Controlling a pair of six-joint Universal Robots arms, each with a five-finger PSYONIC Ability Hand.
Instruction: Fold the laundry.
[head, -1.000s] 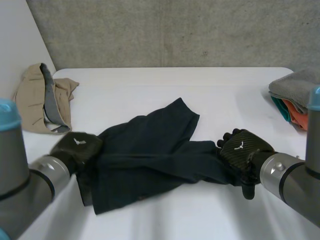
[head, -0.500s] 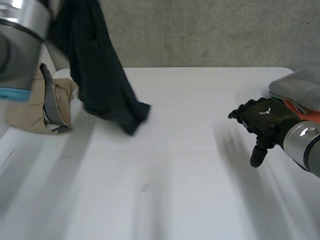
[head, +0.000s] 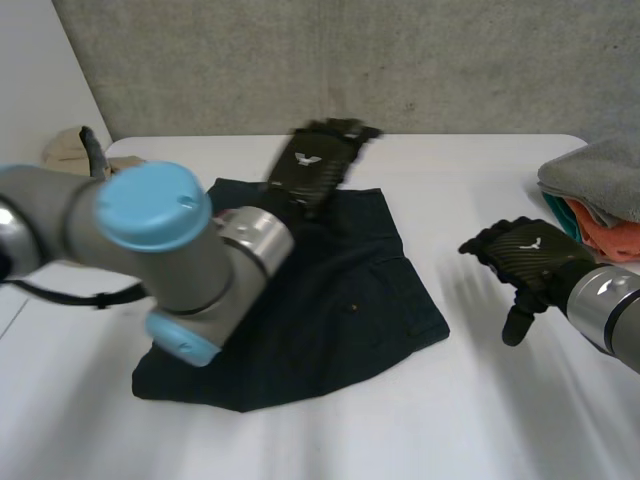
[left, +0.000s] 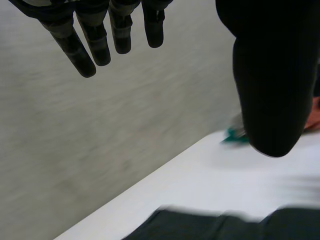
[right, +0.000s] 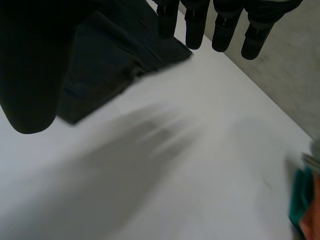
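Dark garment (head: 330, 310) flat on table (head: 480, 420)

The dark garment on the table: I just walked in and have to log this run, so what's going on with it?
A two-armed robot is folding laundry. The dark garment lies spread on the white table, held by neither hand. The left hand hovers open over its far edge; the right hand hangs open above bare table beside it. A folded stack sits at the table's right edge, and a beige garment lies at the far left corner.
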